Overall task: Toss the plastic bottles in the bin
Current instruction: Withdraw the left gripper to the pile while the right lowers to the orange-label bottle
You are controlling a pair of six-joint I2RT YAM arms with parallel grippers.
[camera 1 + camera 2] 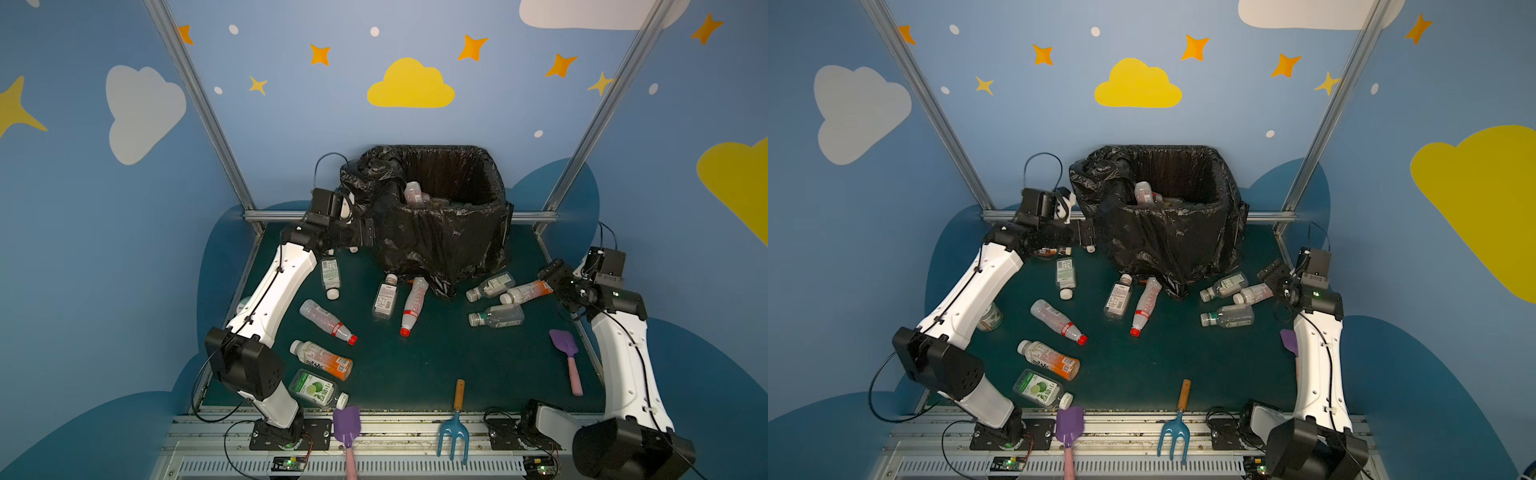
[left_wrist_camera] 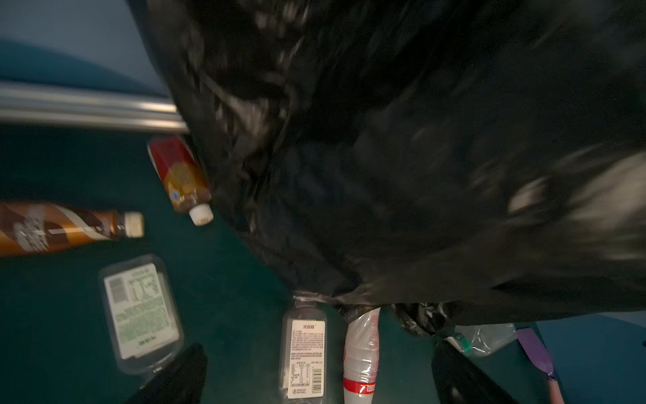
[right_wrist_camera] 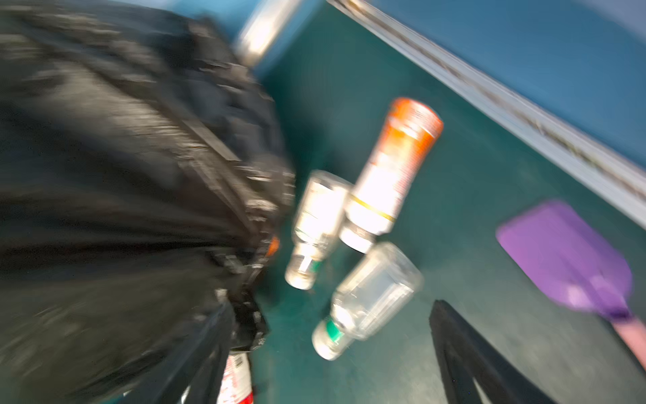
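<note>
The bin point(image 1: 440, 232) point(image 1: 1167, 237), lined with a black bag, stands at the back centre, and a clear bottle point(image 1: 412, 193) shows inside it. Several plastic bottles lie on the green table. Among them are a white red-capped one point(image 1: 413, 305) point(image 2: 361, 349) and a white-capped clear one point(image 1: 386, 295) point(image 2: 304, 349) before the bin. My left gripper point(image 1: 365, 232) point(image 2: 318, 349) hangs open and empty against the bin's left side. My right gripper point(image 1: 555, 282) point(image 3: 332, 307) is open, holding nothing, beside an orange-labelled bottle point(image 1: 528, 292) point(image 3: 395, 171). A clear green-banded bottle point(image 3: 370, 297) lies below it.
Two brown bottles point(image 2: 56, 227) point(image 2: 181, 175) lie by the bin's left foot near the back rail point(image 1: 274, 215). Purple shovels point(image 1: 565, 357) point(image 1: 347, 424) and a blue rake point(image 1: 455, 432) lie at the right and front. A round jar point(image 1: 990, 318) sits under the left arm.
</note>
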